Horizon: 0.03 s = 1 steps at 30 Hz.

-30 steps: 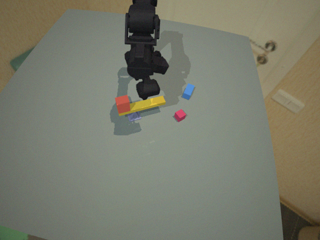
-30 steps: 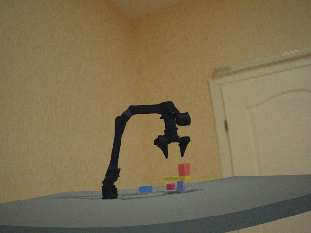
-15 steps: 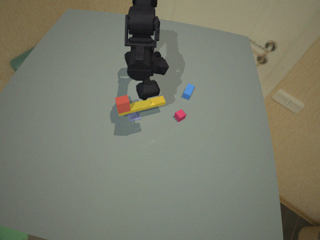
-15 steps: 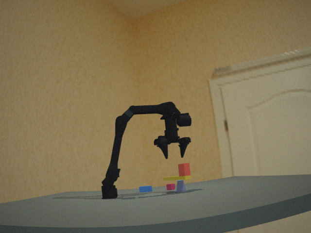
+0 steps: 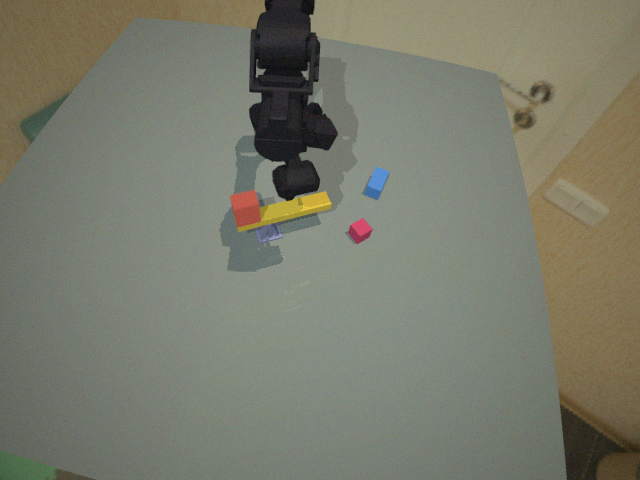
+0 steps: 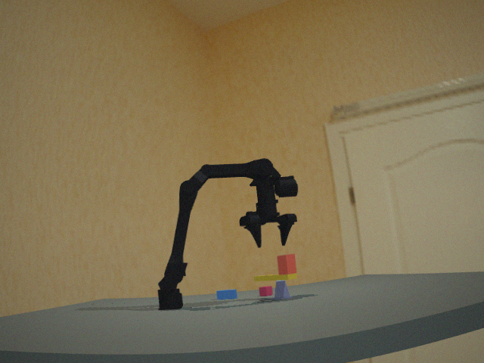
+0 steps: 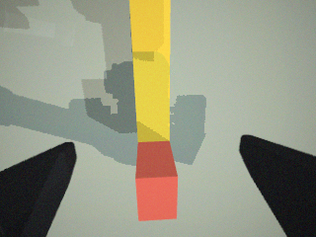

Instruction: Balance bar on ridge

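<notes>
The hand (image 6: 271, 246) (image 7: 159, 146) hangs over the bar (image 5: 289, 209) (image 6: 269, 277) (image 7: 152, 84), its fingers spread wide apart with nothing between them and their tips pointing down. Below the hand, the bar lies across the ridge (image 5: 268, 233) (image 6: 281, 290), looking close to level, both ends off the table (image 5: 320, 361) (image 6: 195, 332) (image 7: 262, 69). The ridge stands on the table under the part of the bar nearer the red block (image 5: 245, 208) (image 6: 286, 264) (image 7: 157, 197). That block sits upright on one end of the bar, lower than the fingertips and apart from them; the bar's other end reaches out bare. Also lower than the hand, on the table, are the pink cube (image 5: 360, 230) (image 6: 265, 290), near the bar's bare end, and the blue block (image 5: 377, 183) (image 6: 226, 294), farther toward the arm's base (image 6: 170, 299). The hand touches none of them.
</notes>
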Available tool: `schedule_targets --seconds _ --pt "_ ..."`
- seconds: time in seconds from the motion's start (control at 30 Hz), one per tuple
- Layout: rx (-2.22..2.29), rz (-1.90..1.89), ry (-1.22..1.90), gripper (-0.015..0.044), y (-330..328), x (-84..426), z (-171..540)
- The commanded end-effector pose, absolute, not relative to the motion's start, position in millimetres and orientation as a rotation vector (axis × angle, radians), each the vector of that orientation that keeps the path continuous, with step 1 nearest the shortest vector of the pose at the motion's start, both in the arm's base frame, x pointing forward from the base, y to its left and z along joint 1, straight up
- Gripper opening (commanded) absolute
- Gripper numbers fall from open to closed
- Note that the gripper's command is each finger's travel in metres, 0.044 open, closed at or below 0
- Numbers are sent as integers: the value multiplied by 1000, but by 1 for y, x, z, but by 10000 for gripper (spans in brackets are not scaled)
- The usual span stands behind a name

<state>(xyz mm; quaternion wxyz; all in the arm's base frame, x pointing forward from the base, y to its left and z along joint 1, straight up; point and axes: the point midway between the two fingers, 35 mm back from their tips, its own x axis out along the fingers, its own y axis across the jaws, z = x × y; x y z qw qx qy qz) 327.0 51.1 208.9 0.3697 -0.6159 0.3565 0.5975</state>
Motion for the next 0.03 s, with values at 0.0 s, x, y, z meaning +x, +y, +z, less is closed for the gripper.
schedule_targets --seconds 0.0 --pt "-1579 1535 917 440 51 327 209"
